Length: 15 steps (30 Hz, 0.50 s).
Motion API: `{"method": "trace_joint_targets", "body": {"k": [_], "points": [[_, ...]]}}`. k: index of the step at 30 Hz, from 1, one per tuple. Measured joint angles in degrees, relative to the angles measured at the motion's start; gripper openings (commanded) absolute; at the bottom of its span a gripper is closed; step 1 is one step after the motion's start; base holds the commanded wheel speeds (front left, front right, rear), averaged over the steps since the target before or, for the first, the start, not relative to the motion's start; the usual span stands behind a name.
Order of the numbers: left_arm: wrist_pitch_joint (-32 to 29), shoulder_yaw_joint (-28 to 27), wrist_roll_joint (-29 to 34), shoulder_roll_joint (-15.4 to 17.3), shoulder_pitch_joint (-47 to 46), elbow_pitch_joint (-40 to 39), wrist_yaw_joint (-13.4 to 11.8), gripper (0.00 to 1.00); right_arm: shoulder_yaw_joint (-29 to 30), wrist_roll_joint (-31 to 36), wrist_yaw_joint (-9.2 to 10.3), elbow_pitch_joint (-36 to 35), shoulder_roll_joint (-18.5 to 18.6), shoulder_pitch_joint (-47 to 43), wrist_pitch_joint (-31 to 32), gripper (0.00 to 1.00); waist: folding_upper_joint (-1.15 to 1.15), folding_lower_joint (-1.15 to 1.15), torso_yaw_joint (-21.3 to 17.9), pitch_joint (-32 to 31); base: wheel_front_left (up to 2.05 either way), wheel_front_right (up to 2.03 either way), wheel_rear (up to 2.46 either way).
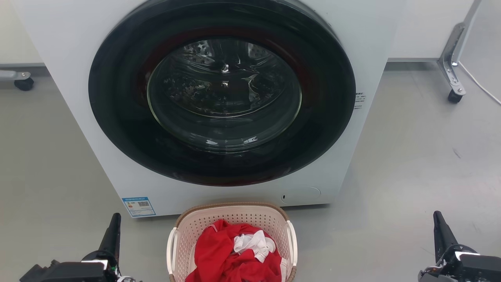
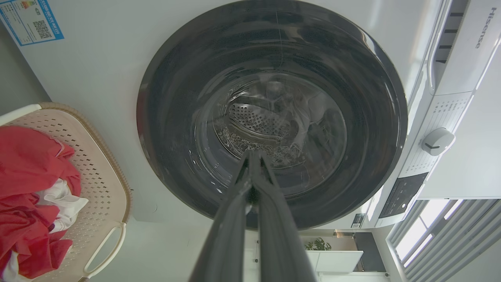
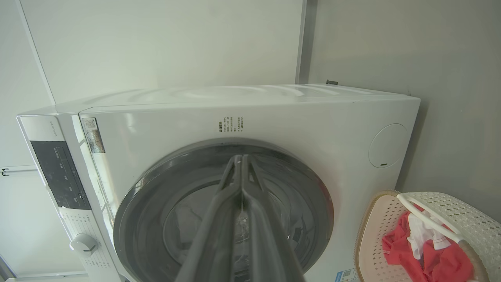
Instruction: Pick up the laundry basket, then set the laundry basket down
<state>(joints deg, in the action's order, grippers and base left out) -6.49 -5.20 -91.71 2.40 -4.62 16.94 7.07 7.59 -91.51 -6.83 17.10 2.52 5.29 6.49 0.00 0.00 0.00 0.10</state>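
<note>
Fingers pressed together, the left gripper (image 1: 116,217) and right gripper (image 1: 437,216) flank the laundry basket (image 1: 235,217), cream, perforated, brown-rimmed, white-handled and holding red and white clothes (image 1: 219,254), standing on the grey floor (image 1: 411,176) just before the washing machine (image 1: 368,39)

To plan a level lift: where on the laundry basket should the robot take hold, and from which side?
Probably the two white handles: left gripper from its left, right gripper from its right. They loop out from the laundry basket, leaving gaps for the jaws.
</note>
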Motion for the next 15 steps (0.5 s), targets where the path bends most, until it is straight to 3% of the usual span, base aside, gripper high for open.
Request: {"method": "trace_joint_targets", "body": {"k": [15], "points": [[0.0,0.0,0.0,0.0,0.0,0.0,0.0,0.0,0.0,0.0,0.0,0.0,0.0,0.0,0.0,0.0,0.0,0.0,0.0,0.0,0.0,0.0,0.0]]}}
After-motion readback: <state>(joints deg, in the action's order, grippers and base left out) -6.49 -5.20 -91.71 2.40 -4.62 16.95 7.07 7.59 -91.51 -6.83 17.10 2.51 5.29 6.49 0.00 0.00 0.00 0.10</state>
